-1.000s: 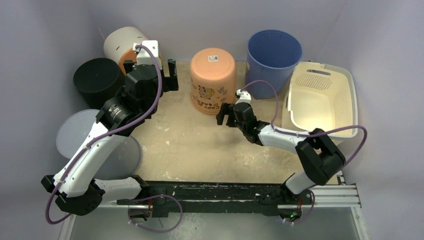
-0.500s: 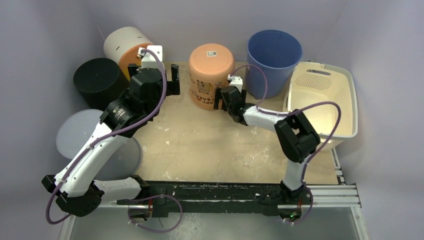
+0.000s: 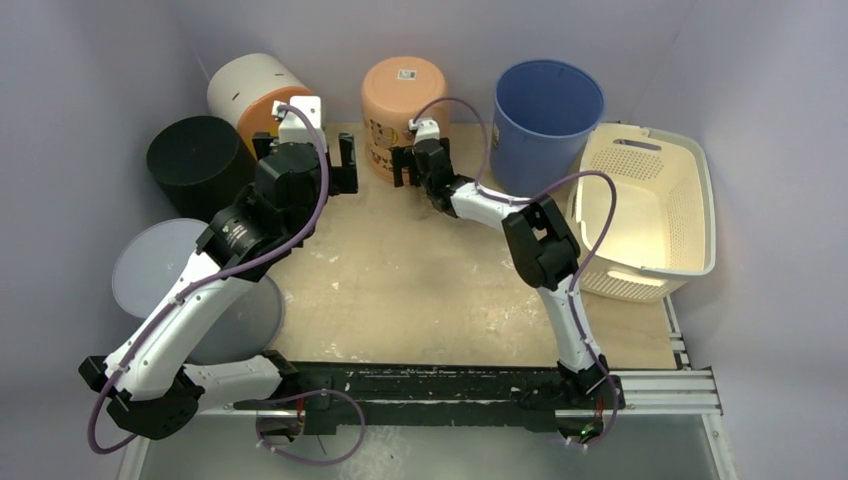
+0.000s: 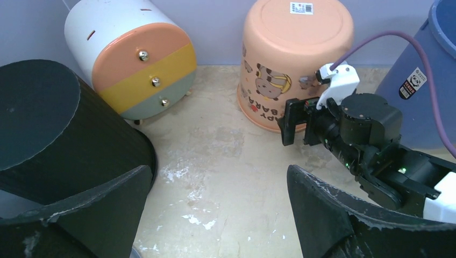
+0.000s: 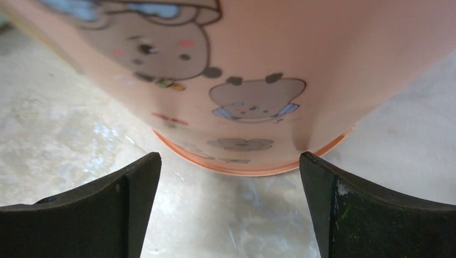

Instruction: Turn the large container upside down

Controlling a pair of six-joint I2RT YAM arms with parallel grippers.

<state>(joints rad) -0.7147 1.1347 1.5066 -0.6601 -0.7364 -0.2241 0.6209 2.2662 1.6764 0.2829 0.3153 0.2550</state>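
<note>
Your peach plastic bucket printed with cartoon animals (image 3: 403,95) stands mouth-down on its rim, base up. Your right gripper (image 3: 403,170) sits just in front of it, jaws spread wide, holding nothing. Left of the bucket, your left gripper (image 4: 214,215) also gapes empty.

Smooth, faintly glossy plastic orange container (image 4: 296,48), matt scuffed tabletop (image 3: 400,270), perforated plastic basket (image 3: 707,200)

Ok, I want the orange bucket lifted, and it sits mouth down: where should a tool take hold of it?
Likely the rim lip, from the near side, low along the table. The bucket looks far wider than the open right tool, so spanning it seems out; the lip is its only thin edge, though it needs tipping first.
</note>
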